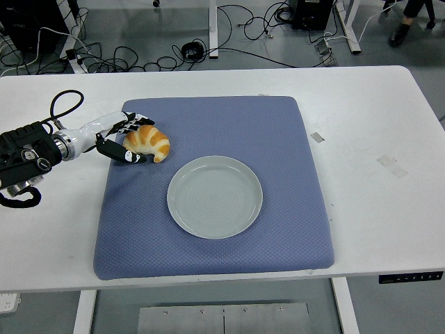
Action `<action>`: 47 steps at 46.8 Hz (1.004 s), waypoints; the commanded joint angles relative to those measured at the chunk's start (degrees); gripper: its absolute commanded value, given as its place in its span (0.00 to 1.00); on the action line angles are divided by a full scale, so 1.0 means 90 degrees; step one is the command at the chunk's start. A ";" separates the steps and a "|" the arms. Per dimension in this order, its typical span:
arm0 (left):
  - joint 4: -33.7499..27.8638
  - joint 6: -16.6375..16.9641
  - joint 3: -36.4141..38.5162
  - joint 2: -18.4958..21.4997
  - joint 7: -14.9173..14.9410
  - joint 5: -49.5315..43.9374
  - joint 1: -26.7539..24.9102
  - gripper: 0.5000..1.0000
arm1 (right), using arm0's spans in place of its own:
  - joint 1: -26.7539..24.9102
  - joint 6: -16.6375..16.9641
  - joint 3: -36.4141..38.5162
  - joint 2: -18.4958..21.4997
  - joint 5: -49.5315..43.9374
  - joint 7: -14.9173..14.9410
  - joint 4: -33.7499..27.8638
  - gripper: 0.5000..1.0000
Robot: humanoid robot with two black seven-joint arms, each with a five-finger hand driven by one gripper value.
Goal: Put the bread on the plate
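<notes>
Left hand closing on the croissant

The left hand (124, 141) has its fingers curled around the left end of the croissant (147, 141), which lies on the blue mat (278, 139) on the white desk (375, 125), up-left of the empty plate (215, 197).

Bread (149, 141): golden croissant, lying flat, up-left of plate (215, 197), apart from it. Plate: round, pale grey-green, empty, upright.

1 bread (149, 141), 1 plate (215, 197), 1 mat (278, 139), 1 hand (122, 141).
</notes>
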 commanded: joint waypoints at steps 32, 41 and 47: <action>-0.0079 -0.0070 -0.0497 0.0087 -0.0185 -0.0049 -0.0324 0.42 | -0.0004 0.0000 0.0000 0.0000 0.0000 -0.0001 -0.0001 1.00; -0.0673 -0.0158 -0.0507 0.0009 -0.0185 -0.0010 -0.0452 0.42 | -0.0004 0.0000 0.0000 0.0000 0.0000 -0.0001 -0.0001 1.00; -0.1260 -0.0148 -0.0497 0.0009 -0.0175 0.0000 -0.0491 0.42 | -0.0004 0.0000 0.0000 0.0000 0.0000 -0.0001 -0.0001 1.00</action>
